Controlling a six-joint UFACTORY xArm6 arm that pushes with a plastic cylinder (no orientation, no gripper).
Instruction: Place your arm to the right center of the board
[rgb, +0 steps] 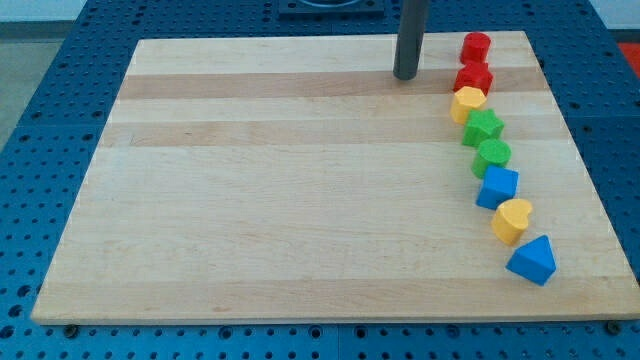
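My tip (406, 76) rests on the wooden board (280, 190) near the view's top, right of centre. It stands apart from the blocks, to the left of the red ones. A curved line of blocks runs down the view's right side: a red cylinder (476, 46), a red star (474, 77), a yellow hexagon (467, 103), a green star (483, 127), a green cylinder (492, 156), a blue cube (497, 187), a yellow heart (512, 220) and a blue triangle (532, 260). Neighbouring blocks touch or nearly touch.
The board lies on a blue perforated table (40, 120) that shows on all sides. The arm's dark base (330, 5) is at the view's top edge.
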